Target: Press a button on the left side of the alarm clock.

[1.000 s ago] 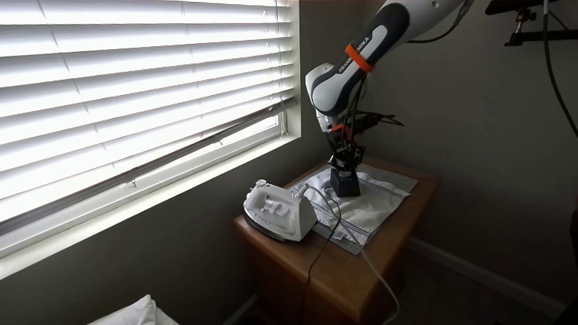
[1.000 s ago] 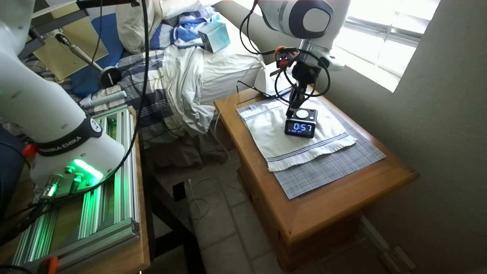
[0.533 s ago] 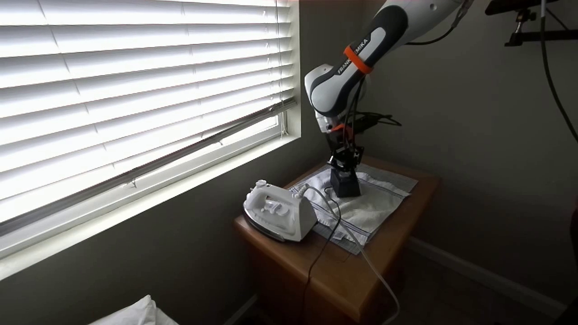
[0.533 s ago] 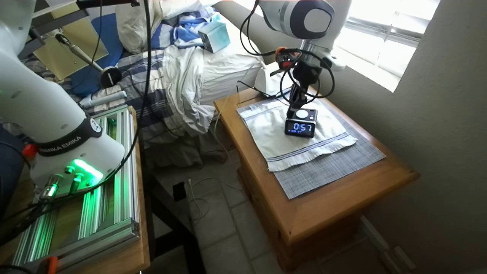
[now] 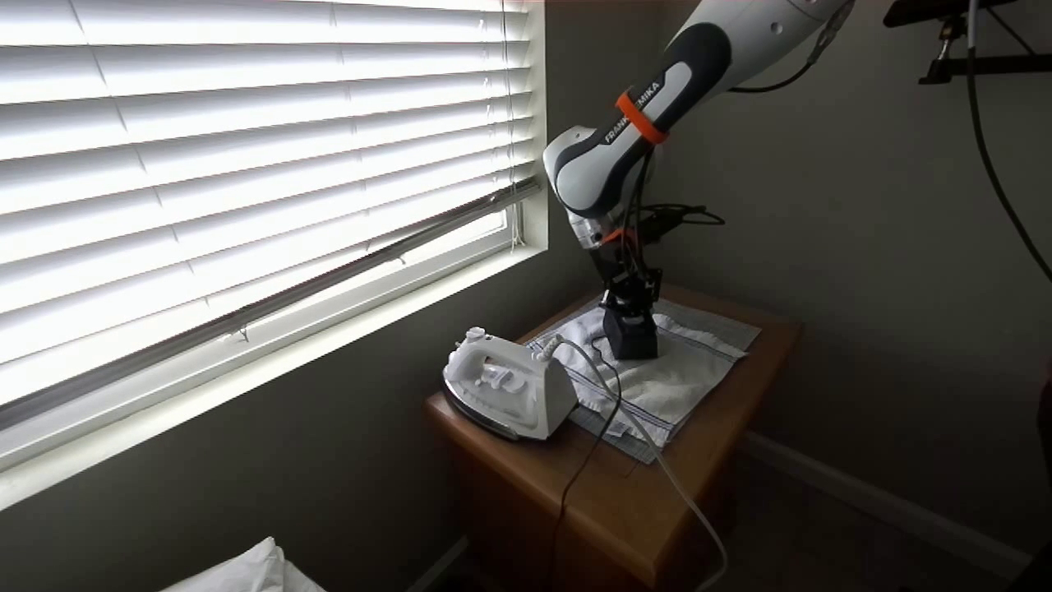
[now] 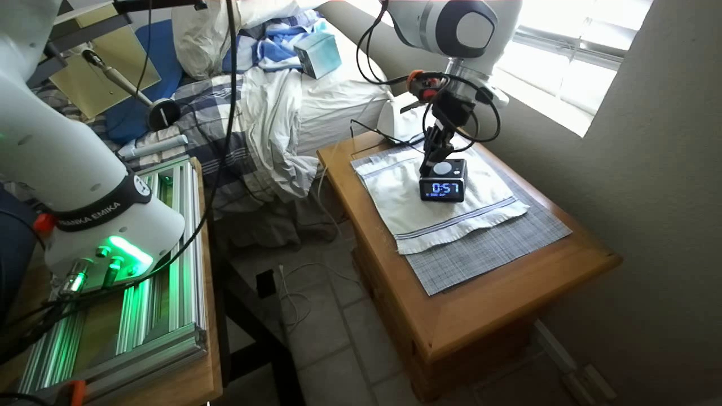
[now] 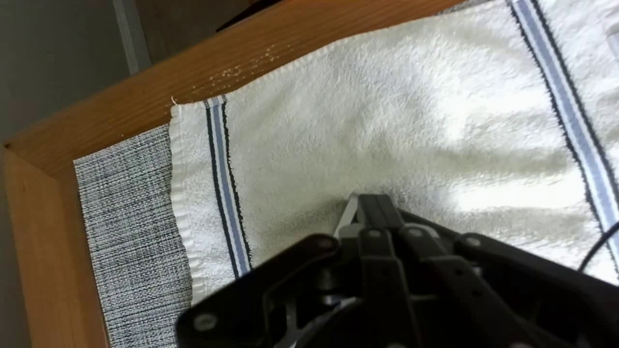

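Observation:
The alarm clock (image 6: 442,190) is a small black box with a lit display and a round light button on its greyish top. It stands on a white towel (image 6: 403,200) and shows as a dark block in an exterior view (image 5: 633,341). My gripper (image 6: 425,169) points down at the clock's top, at the left front edge as seen facing the display. The fingertips seem to touch it, but exact contact is unclear. In the wrist view the gripper (image 7: 379,205) has its fingers pressed together with nothing between them. It hides nearly all of the clock there.
A white iron (image 5: 505,390) stands beside the clock on the wooden table (image 6: 479,321), its cord (image 5: 674,485) crossing the towel. A thin dark cord (image 5: 604,432) runs from the clock. A grey placemat (image 6: 485,259) lies under the towel. Window blinds (image 5: 246,173) and walls are close by.
The arm has shifted and tilted slightly. In an exterior view the fingers and the clock have shifted a little left and back. The gripper appears to stay shut.

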You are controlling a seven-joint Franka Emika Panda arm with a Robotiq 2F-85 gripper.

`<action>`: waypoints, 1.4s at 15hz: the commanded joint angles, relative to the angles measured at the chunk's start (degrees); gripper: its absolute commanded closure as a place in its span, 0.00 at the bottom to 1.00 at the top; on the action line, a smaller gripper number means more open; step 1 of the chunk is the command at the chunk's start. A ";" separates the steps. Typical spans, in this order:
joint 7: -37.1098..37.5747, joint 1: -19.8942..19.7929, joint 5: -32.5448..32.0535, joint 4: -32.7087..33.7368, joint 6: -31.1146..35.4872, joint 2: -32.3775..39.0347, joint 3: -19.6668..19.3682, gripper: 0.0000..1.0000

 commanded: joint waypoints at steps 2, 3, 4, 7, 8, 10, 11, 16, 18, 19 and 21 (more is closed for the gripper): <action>0.52 2.55 -5.50 7.68 -5.91 8.42 -2.31 1.00; 1.08 3.21 -6.79 8.58 -7.13 9.03 -2.83 1.00; 1.18 3.48 -7.72 9.42 -8.11 9.58 -3.01 1.00; 1.45 4.24 -10.20 11.44 -9.19 10.45 -3.82 1.00; 1.46 4.31 -10.77 11.84 -8.89 10.52 -3.98 1.00; 1.40 3.98 -11.03 12.80 -7.80 10.59 -3.93 1.00; 1.10 3.65 -10.62 13.29 -7.63 10.68 -3.64 1.00; 0.04 2.72 -9.14 13.84 -7.64 10.91 -2.52 1.00; -0.64 1.96 -7.87 13.95 -7.19 10.66 -1.59 1.00; -0.95 1.80 -7.56 14.24 -7.36 10.73 -1.25 1.00; -1.54 1.41 -6.84 14.96 -7.66 10.95 -0.46 1.00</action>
